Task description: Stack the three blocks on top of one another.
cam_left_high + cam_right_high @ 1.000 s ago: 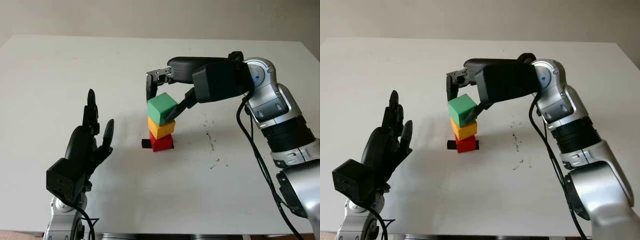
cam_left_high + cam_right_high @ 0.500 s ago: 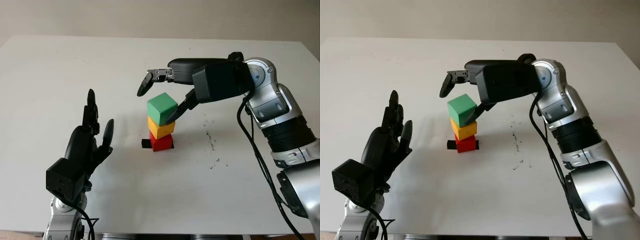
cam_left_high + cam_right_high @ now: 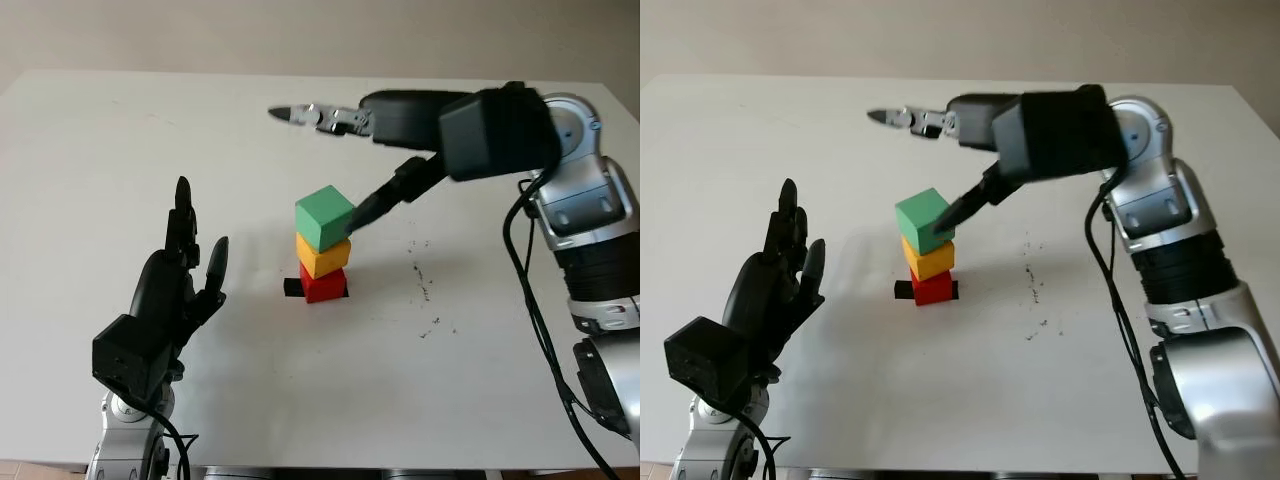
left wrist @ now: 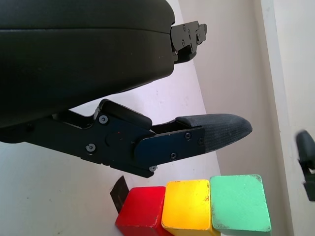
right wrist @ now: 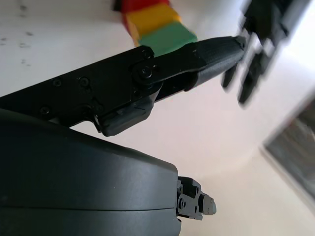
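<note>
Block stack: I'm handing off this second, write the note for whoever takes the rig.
Right hand: open, above and just behind the stack, holding nothing.
Left hand: open, idle, raised at the table's front left.
Blocks: red block on the table, yellow block on it, green block on top, turned a little off the others.
Done: all three stacked.
Left: pull the right arm clear without brushing the stack.

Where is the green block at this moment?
In the left eye view, the green block sits on top of the yellow block, which sits on the red block, near the table's middle; the open right hand is just above it.
</note>
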